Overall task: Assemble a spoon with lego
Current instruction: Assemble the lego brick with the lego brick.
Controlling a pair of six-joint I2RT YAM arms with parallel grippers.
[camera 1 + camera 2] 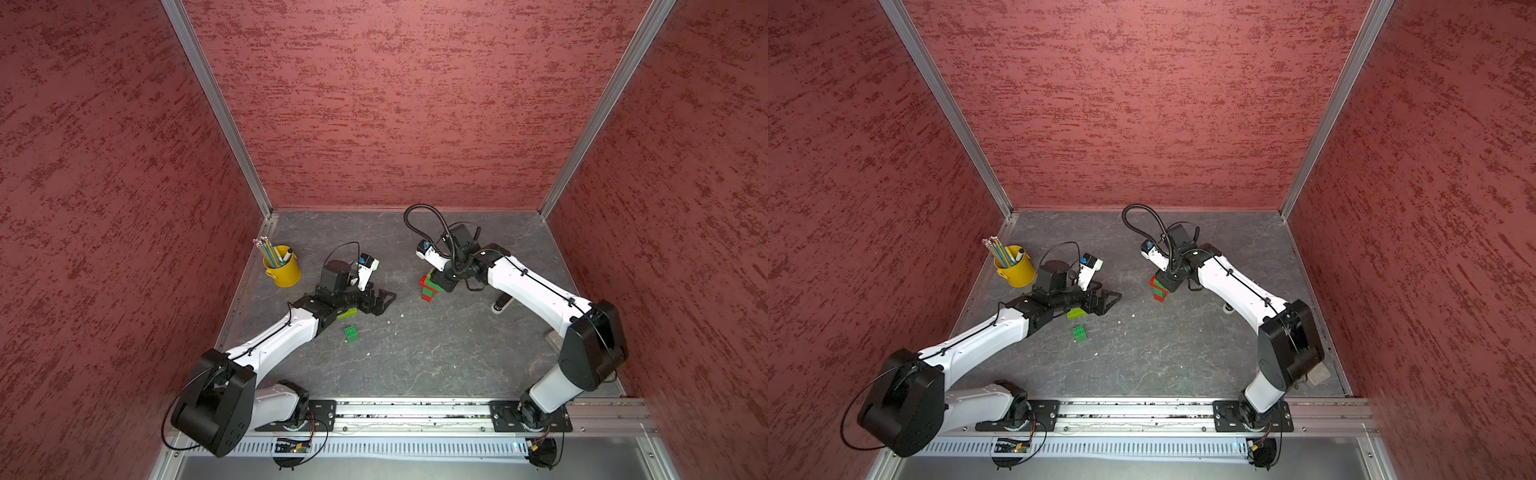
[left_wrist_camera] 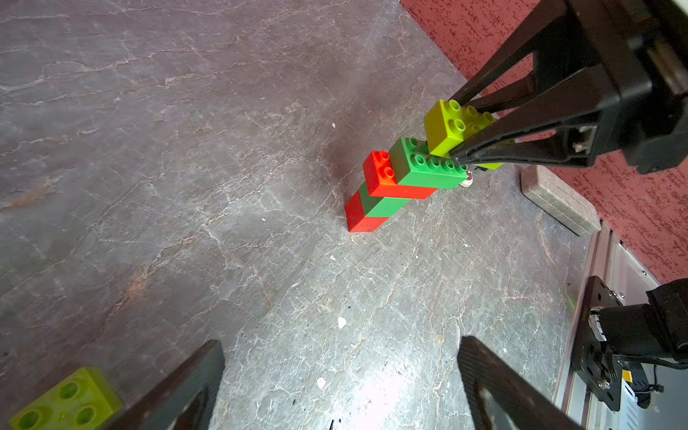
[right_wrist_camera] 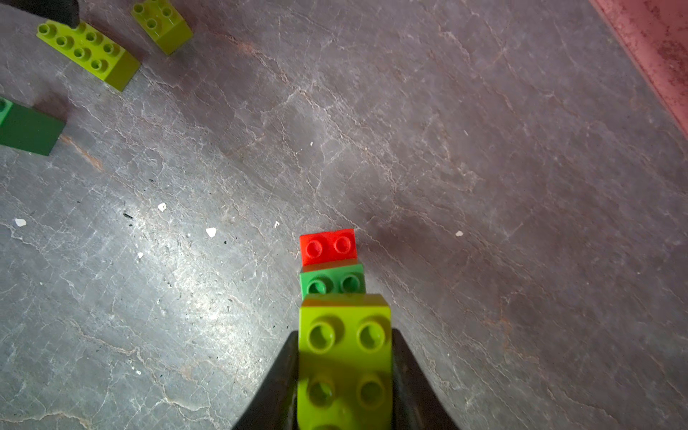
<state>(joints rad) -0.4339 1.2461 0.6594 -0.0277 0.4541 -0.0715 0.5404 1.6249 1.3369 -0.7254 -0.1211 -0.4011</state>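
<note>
The spoon stands upright mid-table as a stepped stack of red and dark green bricks. A lime brick sits on its top, above a dark green brick and a red brick. My right gripper is shut on that lime brick from both sides. My left gripper is open over bare table, left of the stack, with nothing between its fingers. Loose lego lies by the left arm: a lime oblong brick, a lime square brick and a dark green brick.
A yellow cup holding pencils stands at the back left. A grey block lies by the right wall, under the right arm. Red walls close three sides; the arms' metal rail runs along the front.
</note>
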